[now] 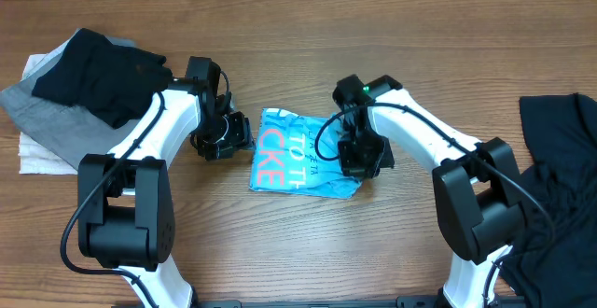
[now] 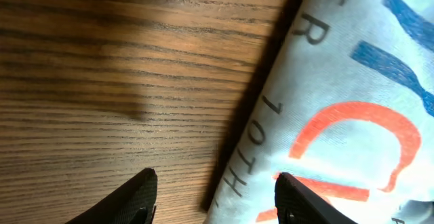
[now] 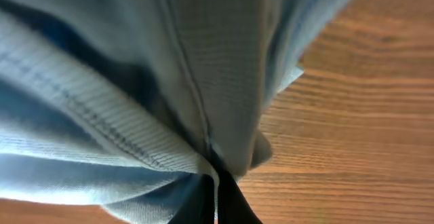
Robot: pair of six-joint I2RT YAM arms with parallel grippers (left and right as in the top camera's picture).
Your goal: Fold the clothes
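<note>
A light blue T-shirt (image 1: 298, 151) with pink lettering lies folded small in the middle of the table. My left gripper (image 1: 235, 133) hovers at its left edge, open, one finger over bare wood and the other over the printed cloth (image 2: 339, 95). My right gripper (image 1: 359, 163) is on the shirt's right edge, shut on a pinch of the light blue fabric (image 3: 203, 68), which bunches up and fills most of the right wrist view. A black garment (image 1: 98, 70) lies at the far left on a grey one.
A grey garment (image 1: 47, 112) and a white cloth (image 1: 37, 154) lie under the black one at the left. Another dark garment (image 1: 560, 168) is heaped at the right edge. Bare wood (image 2: 102, 81) runs left of the shirt.
</note>
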